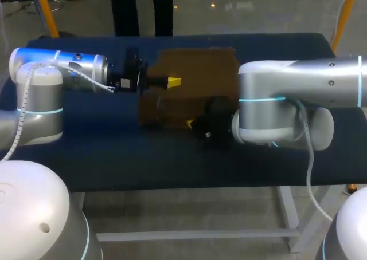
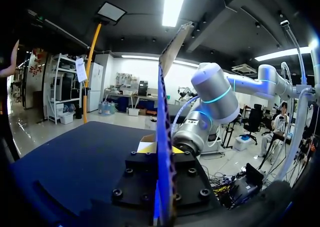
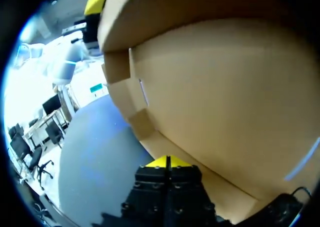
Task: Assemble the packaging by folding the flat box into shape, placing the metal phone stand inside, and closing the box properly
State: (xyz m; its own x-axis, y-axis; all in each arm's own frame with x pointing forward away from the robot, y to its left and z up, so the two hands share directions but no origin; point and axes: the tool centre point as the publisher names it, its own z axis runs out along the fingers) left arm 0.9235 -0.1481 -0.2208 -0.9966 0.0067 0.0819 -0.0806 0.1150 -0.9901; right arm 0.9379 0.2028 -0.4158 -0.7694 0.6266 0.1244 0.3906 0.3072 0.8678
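Cardboard box sits near the tabletop's far edge, mid-width, with broad blue surface between it and the near edge. My left gripper pinches a panel at its left side. My right gripper, fingers pressed together, meets its near edge.

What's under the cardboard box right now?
The right wrist view shows blue table beneath the raised edge of the cardboard box, with the right gripper at that edge. From above, the panel covers everything else beneath, so what lies there cannot be seen.
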